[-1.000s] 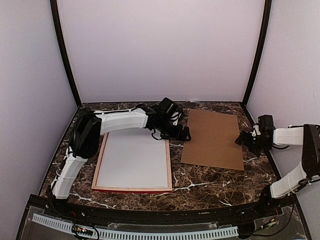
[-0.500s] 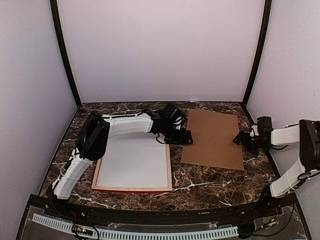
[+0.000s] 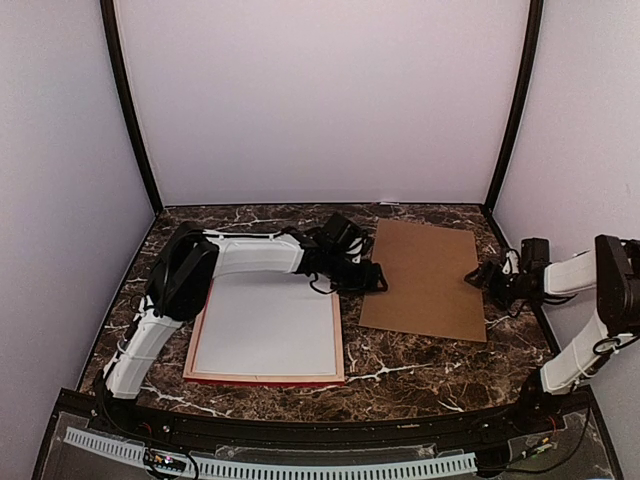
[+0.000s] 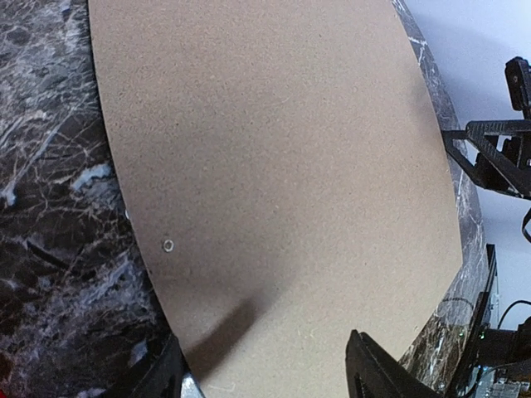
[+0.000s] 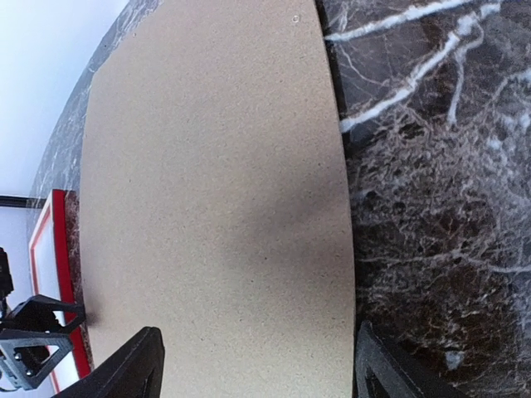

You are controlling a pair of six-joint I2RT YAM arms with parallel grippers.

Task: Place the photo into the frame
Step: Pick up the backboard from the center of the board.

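I'm not making out any writing, label, brand or number anywhere here. The brown board at two o'clock is showing only plain surface, the frame at nine o'clock is carrying no print, and the small parts on the rail at six o'clock are showing too small to read.

left arm: white shells, black joints (black cables) | right arm: alike

A flat brown board fills the gap between the left gripper and the right gripper, the red frame lies flat to its left, and bare marble surface stays open nearer the arm bases.
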